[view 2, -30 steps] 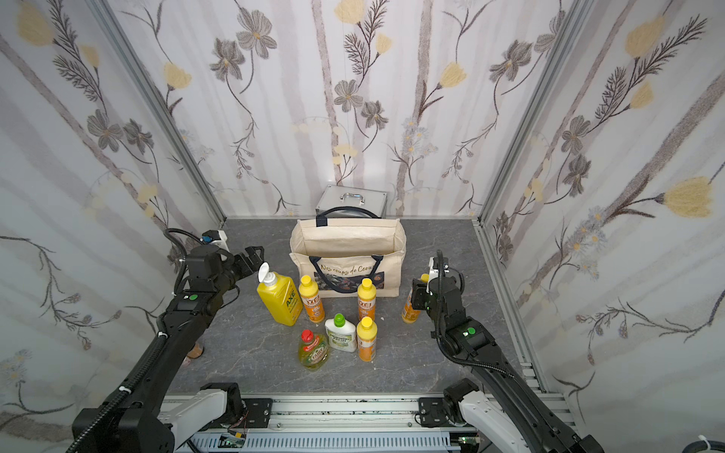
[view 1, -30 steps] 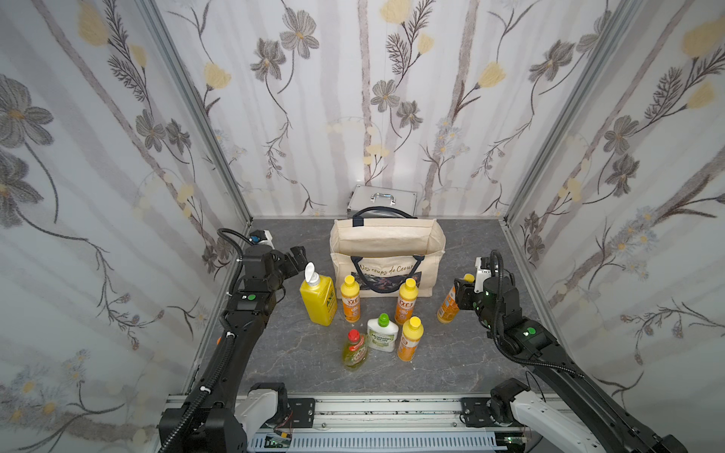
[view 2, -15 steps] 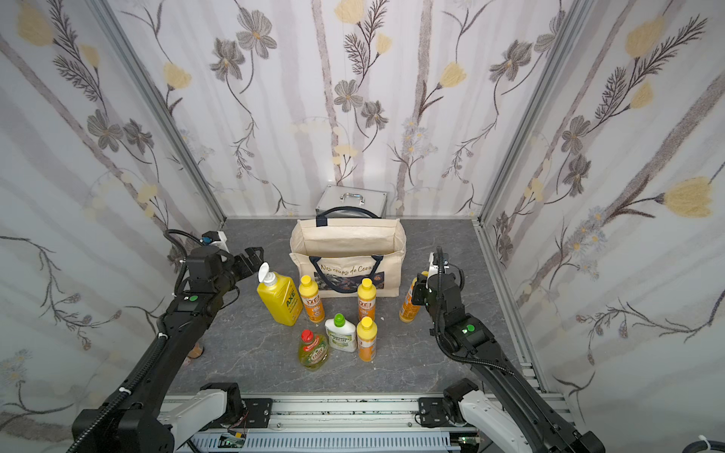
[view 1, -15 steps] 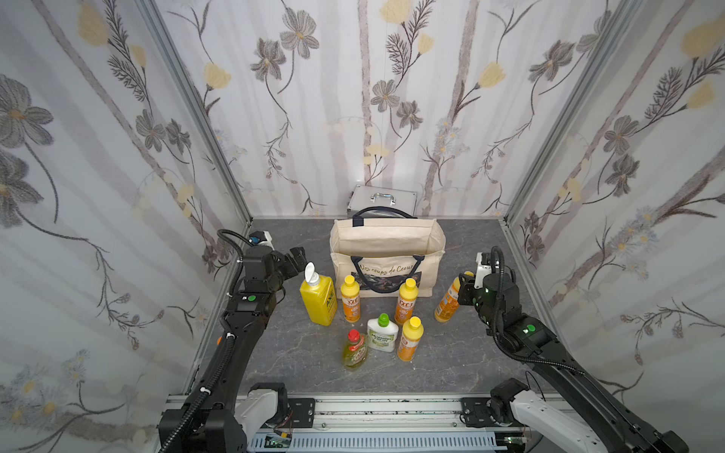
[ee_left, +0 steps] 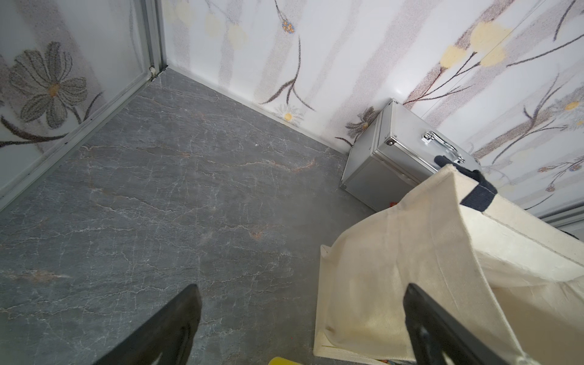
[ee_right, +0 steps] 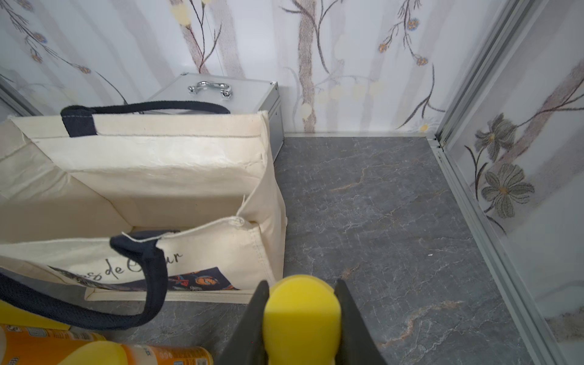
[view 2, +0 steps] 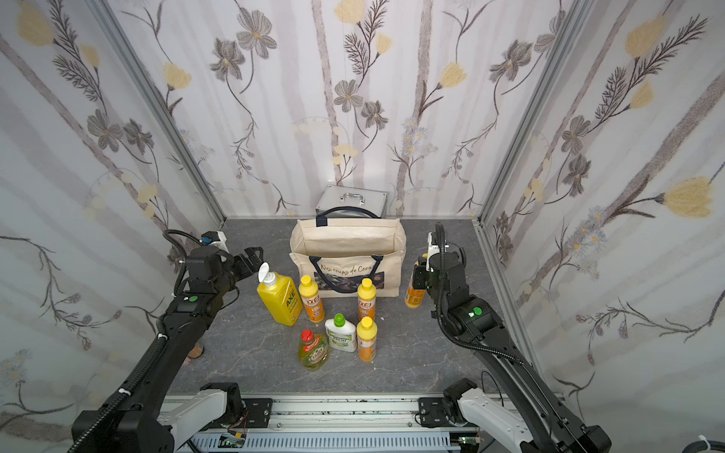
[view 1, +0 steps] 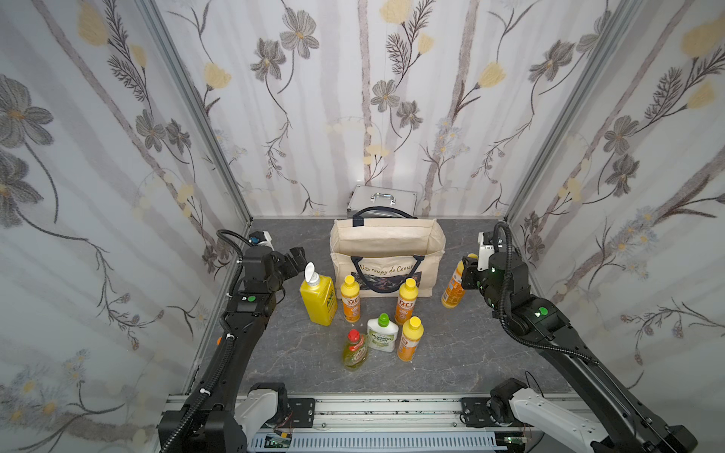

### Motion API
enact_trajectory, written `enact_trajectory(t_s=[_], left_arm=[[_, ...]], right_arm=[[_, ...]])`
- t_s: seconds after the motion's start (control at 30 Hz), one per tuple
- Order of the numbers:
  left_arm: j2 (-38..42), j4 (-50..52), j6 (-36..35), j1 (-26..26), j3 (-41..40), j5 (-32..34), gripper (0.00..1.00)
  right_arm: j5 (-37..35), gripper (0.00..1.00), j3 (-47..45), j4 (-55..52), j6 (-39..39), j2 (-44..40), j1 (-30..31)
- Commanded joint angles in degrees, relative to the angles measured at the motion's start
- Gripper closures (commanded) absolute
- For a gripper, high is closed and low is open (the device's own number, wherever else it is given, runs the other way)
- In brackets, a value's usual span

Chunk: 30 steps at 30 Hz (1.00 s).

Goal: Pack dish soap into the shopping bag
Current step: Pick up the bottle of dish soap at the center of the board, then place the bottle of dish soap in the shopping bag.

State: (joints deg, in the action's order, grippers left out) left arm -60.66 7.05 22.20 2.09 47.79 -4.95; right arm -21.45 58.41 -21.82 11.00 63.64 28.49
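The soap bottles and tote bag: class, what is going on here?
The robot is packing dish soap into the shopping bag, which stands open with nothing visible inside. The right gripper is shut on the yellow cap of a slim orange bottle beside the bag. The left gripper hangs open, holding nothing. Six more bottles, including the yellow pump bottle, stand on the table in front of the bag.

The right pincer (ee_right: 301,294) has closed on the rightmost orange bottle (view 1: 452,288).
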Motion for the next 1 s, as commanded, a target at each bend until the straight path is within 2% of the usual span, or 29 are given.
enact_trajectory(t_s=[0.0,0.33,0.5,0.6,0.83,0.97], left_arm=[[0.28,-1.07,-0.23,0.02,0.59,0.21,0.00],[0.96,0.36,-0.77,0.02,1.38,0.64,0.00],[1.07,0.66,-0.58,0.02,1.60,0.56,0.00],[1.07,0.91,-0.35,0.02,1.99,0.43,0.00],[1.77,1.19,-0.20,0.11,1.19,0.47,0.00],[1.87,1.13,-0.25,0.11,0.96,0.78,0.00]], right_arm=[[-2.77,1.00,8.64,1.89,-4.68,3.57,0.08],[-3.81,1.00,46.95,-10.35,-12.10,20.91,1.03],[-0.59,1.00,63.05,-13.15,-13.89,31.04,1.40],[2.07,1.00,66.29,-10.98,-13.98,34.41,1.53],[8.73,1.00,65.89,-6.86,-11.73,40.58,1.59],[9.43,1.00,64.20,-4.74,-11.31,42.75,1.63]])
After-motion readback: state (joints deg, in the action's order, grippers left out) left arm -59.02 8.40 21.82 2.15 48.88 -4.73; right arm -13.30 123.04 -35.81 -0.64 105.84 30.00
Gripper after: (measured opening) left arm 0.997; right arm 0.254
